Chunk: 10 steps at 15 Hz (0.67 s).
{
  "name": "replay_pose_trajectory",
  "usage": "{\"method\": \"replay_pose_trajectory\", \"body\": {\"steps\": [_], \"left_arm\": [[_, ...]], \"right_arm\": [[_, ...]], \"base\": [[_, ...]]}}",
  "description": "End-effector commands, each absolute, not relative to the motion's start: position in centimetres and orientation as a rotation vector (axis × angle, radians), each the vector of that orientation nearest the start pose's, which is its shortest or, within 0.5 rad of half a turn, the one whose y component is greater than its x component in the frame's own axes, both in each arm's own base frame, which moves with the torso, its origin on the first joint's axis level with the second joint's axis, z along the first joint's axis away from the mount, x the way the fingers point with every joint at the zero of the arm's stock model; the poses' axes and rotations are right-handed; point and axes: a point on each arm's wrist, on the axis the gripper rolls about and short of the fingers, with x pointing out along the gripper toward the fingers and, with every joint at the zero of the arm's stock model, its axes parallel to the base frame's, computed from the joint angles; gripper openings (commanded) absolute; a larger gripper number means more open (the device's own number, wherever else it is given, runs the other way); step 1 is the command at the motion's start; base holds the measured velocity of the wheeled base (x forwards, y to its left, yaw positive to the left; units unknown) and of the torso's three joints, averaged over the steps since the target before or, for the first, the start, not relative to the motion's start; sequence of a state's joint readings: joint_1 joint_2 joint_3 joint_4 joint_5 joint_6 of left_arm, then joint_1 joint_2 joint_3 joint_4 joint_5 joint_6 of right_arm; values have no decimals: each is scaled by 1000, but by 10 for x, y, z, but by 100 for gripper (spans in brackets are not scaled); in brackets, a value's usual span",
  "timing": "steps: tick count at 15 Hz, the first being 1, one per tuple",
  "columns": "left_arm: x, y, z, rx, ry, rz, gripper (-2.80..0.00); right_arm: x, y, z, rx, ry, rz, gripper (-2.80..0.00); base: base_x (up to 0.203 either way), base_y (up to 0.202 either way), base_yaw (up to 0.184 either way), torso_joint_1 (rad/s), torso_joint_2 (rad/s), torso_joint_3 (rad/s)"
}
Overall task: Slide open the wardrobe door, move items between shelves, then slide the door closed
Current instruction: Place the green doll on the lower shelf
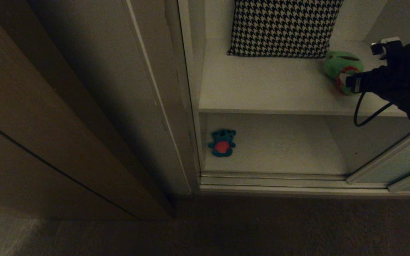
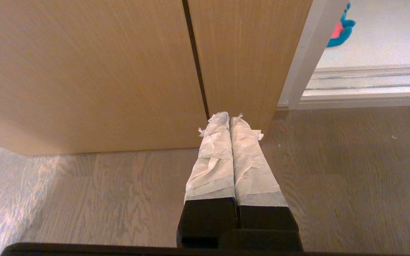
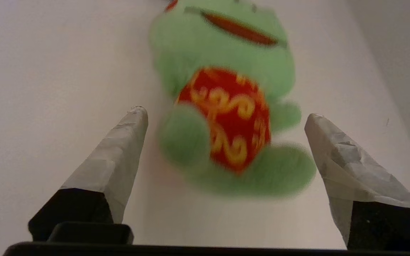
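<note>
Head view, nearest first: wood-look floor [image 1: 262, 227], then door track [image 1: 272, 179] along wardrobe front. Sliding wardrobe door [image 1: 397, 160] pushed to the right, only its pale lower corner showing. Lower shelf [image 1: 283, 145] open to view, teal-blue bear [image 1: 222, 143] lying face up near its left wall. Upper shelf [image 1: 269, 85] above, green frog [image 1: 343, 69] sitting at its right end, houndstooth cushion [image 1: 283, 26] propped behind. Right pincer [image 3: 226, 117] reaching in over upper shelf, taped fingers [image 3: 119, 153] spread wide either side of frog, not touching it. Left pincer [image 2: 230, 119] low over floor beside brown wooden panels [image 2: 119, 71], taped fingers pressed together, holding nothing.
</note>
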State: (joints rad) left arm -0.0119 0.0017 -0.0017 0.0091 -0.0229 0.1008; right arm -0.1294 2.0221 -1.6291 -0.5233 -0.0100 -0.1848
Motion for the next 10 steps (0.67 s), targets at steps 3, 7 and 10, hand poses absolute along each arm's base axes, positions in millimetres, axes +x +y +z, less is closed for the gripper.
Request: {"method": "replay_pose_trajectory", "body": {"steps": [3,7,10], "left_arm": [[-23,0,75,101,9,-34,-280],[-23,0,75,101,9,-35,-280],[-23,0,75,101,9,-36,-280]], "right_arm": [[439,-58,270,-224,-157,-163,0],[448,-60,272,-264,-209,-181,0],[453,-60,272,-268,-219,-183,0]], "base": [[0,0,0,0,0,0],[0,0,0,0,0,0],[0,0,0,0,0,0]]}}
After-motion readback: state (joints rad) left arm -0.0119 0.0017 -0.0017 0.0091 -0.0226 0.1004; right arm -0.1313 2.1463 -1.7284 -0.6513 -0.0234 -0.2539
